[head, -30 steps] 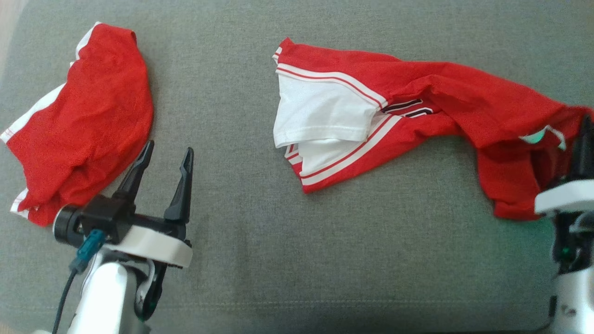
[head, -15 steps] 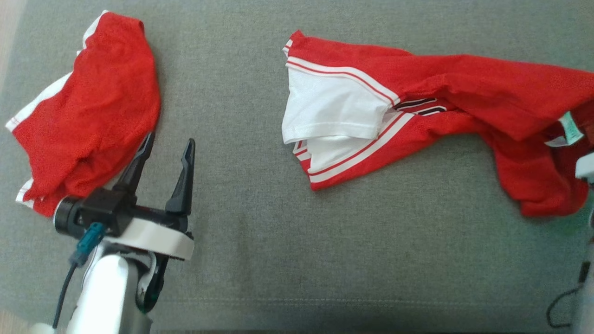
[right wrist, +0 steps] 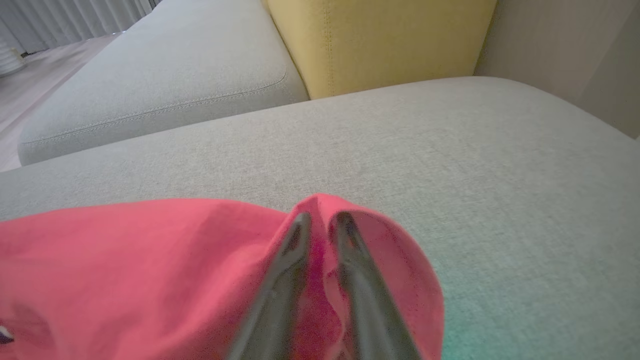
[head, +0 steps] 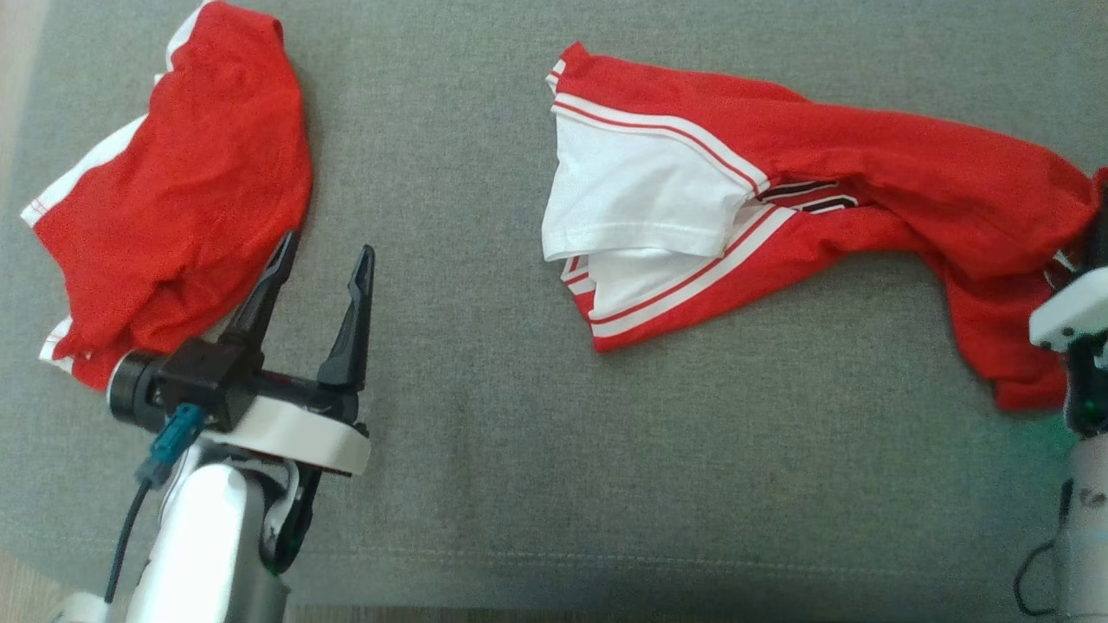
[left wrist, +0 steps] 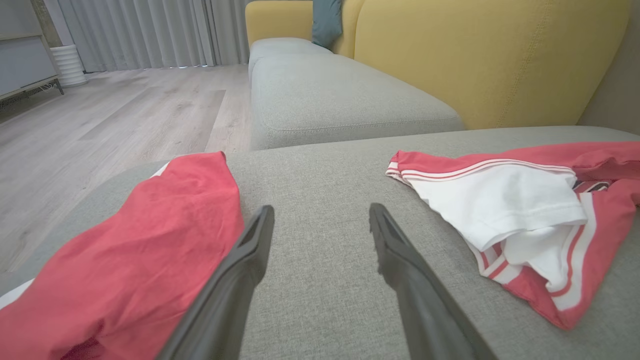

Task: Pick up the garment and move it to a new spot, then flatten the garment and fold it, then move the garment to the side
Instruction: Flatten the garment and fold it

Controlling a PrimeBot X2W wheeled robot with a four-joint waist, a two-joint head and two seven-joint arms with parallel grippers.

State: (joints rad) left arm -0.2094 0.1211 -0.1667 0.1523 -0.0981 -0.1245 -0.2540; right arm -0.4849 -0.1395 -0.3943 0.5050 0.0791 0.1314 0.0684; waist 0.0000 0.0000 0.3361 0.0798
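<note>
Head view: I see the garment [head: 779,173] stretched from 12 to 3 o'clock across the grey cushion [head: 485,415]; a second red garment [head: 182,190] lies at 10 o'clock.

Left wrist view: my left gripper [left wrist: 321,210] gapes wide, empty, over bare cushion.

Right wrist view: my right gripper [right wrist: 321,217], at 6 o'clock, stands narrowly parted with garment cloth between its fingers; whether it grips I cannot tell.
</note>
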